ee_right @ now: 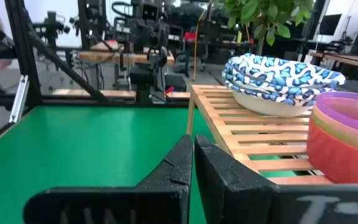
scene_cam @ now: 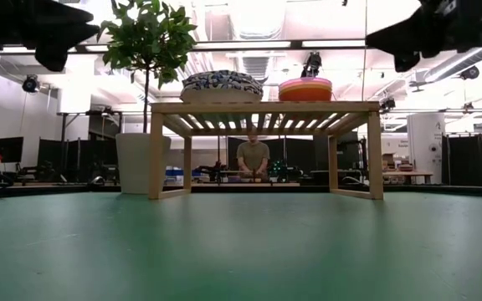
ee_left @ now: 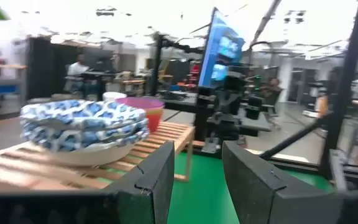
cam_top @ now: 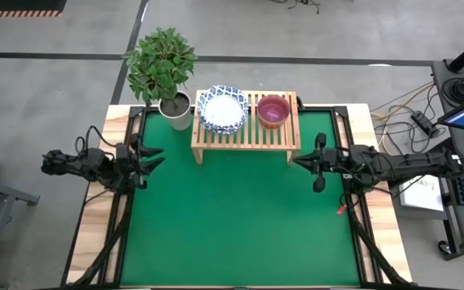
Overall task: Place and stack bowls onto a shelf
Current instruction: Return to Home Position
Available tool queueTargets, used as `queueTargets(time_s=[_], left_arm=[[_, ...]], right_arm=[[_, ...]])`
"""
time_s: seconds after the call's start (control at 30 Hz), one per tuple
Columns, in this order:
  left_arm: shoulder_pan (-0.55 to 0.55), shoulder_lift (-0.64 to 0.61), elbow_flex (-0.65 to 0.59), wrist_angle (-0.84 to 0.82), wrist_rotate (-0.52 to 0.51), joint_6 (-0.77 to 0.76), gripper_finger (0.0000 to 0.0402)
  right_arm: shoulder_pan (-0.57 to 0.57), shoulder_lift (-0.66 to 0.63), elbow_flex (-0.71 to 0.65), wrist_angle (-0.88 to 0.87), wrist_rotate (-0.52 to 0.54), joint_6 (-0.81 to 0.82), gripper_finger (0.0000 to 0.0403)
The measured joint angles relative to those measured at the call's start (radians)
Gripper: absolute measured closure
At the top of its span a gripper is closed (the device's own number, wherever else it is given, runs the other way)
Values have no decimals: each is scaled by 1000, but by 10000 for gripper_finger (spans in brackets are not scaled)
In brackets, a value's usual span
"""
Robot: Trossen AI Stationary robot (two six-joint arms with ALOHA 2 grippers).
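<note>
A: Where do the bowls sit?

B: All on the shelf [cam_top: 246, 130] at the far middle of the desk [cam_top: 240, 217]. The patterned bowls [cam_top: 222, 110] are nested in one stack on its left part, just beside the plant pot [cam_top: 176, 109] that stands off the shelf. The plain bowls [cam_top: 273, 110] are nested on its right part, purple innermost and red outermost. The two stacks are close but apart.

A: How would they handle if one needed shifting?

B: The patterned ones look stiff and glossy, likely ceramic or hard melamine. I'd expect them to be fairly heavy as a stack, slick under the fingers and liable to chip if knocked. The plain ones look like thin, slightly translucent plastic: light, a bit flexible, hard to damage, but easy to tip or drag along with a neighbour.

A: Where would you take hold?

B: At the rim, one finger inside and one outside, on the side facing the arm. For the patterned stack I'd pinch only the top bowl's lip, since the lower rims are tucked in tight.

A: And the grippers?

B: The left gripper [cam_top: 158, 158] hovers over the desk's left edge, fingers spread with a clear gap, holding nothing. The right gripper [cam_top: 298, 160] hovers near the shelf's right leg, fingers pressed together, empty and touching nothing.
</note>
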Motion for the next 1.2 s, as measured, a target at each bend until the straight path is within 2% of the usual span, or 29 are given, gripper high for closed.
queueTargets(time_s=[0.1,0.47,0.7,0.97,1.07,1.2], left_arm=[[0,5,0,-26,-41,-19,283],[0,-3,-49,-25,-43,-65,283],[0,-2,-108,9,-45,-119,283],[0,-2,-175,73,-49,-125,283],[0,-2,-218,122,-43,-127,283],[0,9,-222,121,-38,-151,283]], right_arm=[[0,-56,-39,3,0,-1,394],[0,-280,-182,-3,0,-19,394],[0,-415,-205,-79,8,-48,394],[0,-409,-236,-86,-45,-48,394],[0,-409,-275,-20,-54,-46,394],[0,-408,-287,-19,-64,-63,394]])
